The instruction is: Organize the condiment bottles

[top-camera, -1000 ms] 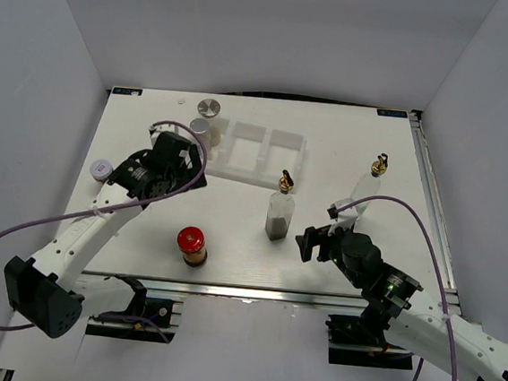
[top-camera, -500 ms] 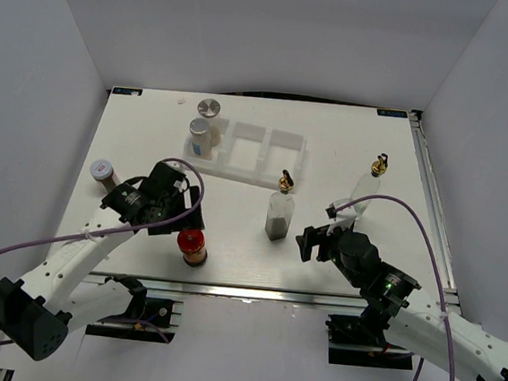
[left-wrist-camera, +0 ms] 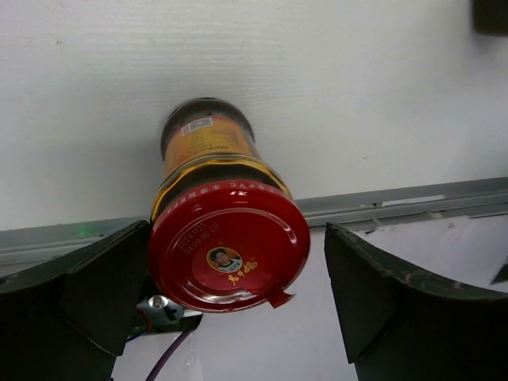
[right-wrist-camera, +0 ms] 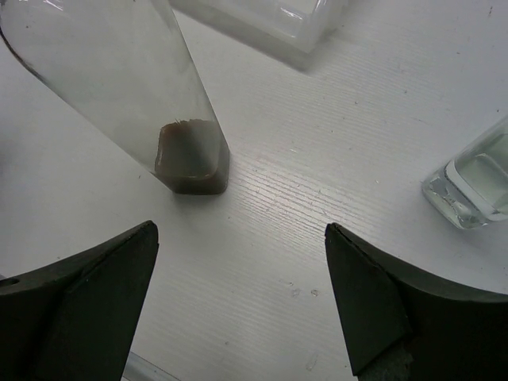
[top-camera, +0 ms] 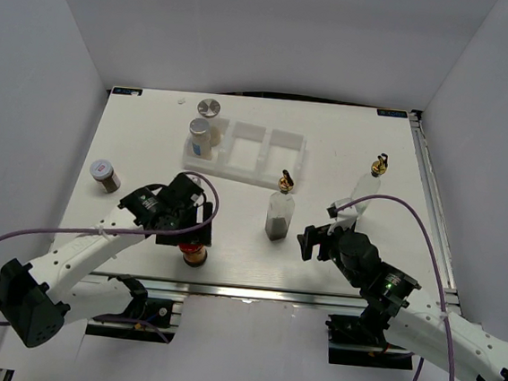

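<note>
The left gripper [left-wrist-camera: 236, 266] is straddling the round, glossy red-lidded jar [left-wrist-camera: 226, 238] by the table's [top-camera: 348, 146] near edge, jaws spread on either side. The right gripper [right-wrist-camera: 238, 278] is hanging with jaws spread and bare, facing the square glass bottle [right-wrist-camera: 151, 111] mid-table. The white plastic tray [top-camera: 262, 155] is sitting toward the far edge.

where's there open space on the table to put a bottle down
Bare table back right, between the white three-compartment tray and the far-right clear glass bottle with a gold spout; the tray's middle and right compartments are empty too. Crowded near front: the left gripper, jaws open, straddles the red-lidded brown jar.
</note>
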Tool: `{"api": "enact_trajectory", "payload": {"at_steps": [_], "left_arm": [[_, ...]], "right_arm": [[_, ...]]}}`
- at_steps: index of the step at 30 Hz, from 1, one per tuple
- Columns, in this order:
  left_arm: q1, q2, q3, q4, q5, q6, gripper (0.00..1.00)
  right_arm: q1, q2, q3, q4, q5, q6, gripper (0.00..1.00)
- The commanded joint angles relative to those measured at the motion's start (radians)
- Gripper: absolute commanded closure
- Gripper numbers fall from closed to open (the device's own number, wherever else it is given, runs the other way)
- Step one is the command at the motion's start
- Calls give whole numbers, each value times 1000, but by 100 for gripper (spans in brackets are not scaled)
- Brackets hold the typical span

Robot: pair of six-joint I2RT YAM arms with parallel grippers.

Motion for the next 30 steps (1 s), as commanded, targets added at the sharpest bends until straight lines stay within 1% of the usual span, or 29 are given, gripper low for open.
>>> {"api": "enact_trajectory", "payload": {"at_steps": [1,3,4,9,10,12,13,15,16,17,20,22,23,24,26,27,29,30], "left_arm": [[-44,18,28,-50,-94,-26,2],[-63,39,40,-58,-112,-35,3],[-81,47,45,-61,-131,-38,6],[-147,97,86,-72,-177,-50,38],[-164,113,103,-69,-181,-50,42],[-175,131,126,-67,-194,-50,53],[-181,157,141,-72,-200,-50,63],[-189,183,216,-90,-239,-49,74],[-195,199,249,-96,-258,-50,86],[-197,220,314,-90,-276,-49,92],[-197,257,402,-12,-376,-26,98],[-197,294,482,19,-492,-19,100],[-197,342,502,45,-520,-30,100],[-197,376,555,56,-563,-29,100],[-197,453,638,43,-626,-23,100],[-197,525,722,40,-730,-18,100],[-189,591,807,45,-822,-3,100],[-163,654,892,50,-842,-1,100]], "right_arm": [[-2,-11,5,6,28,8,11],[-2,-13,5,3,29,10,10],[-2,-14,5,3,31,12,11],[-3,-25,2,3,34,13,11],[-3,-25,2,4,34,13,11],[-2,-27,3,4,33,16,11],[-2,-28,2,1,32,18,10],[-2,-34,0,1,31,19,11],[-2,-36,0,3,31,19,10],[-2,-37,-3,1,32,22,11],[-3,-57,-12,12,26,28,11],[-2,-65,-10,12,22,30,11],[-3,-68,-12,12,19,30,11],[-2,-70,-14,12,19,31,11],[-2,-77,-20,27,16,33,11],[-3,-76,-23,32,10,30,11],[-3,-71,-21,35,-1,27,11],[-2,-68,-21,30,0,27,10]]}}
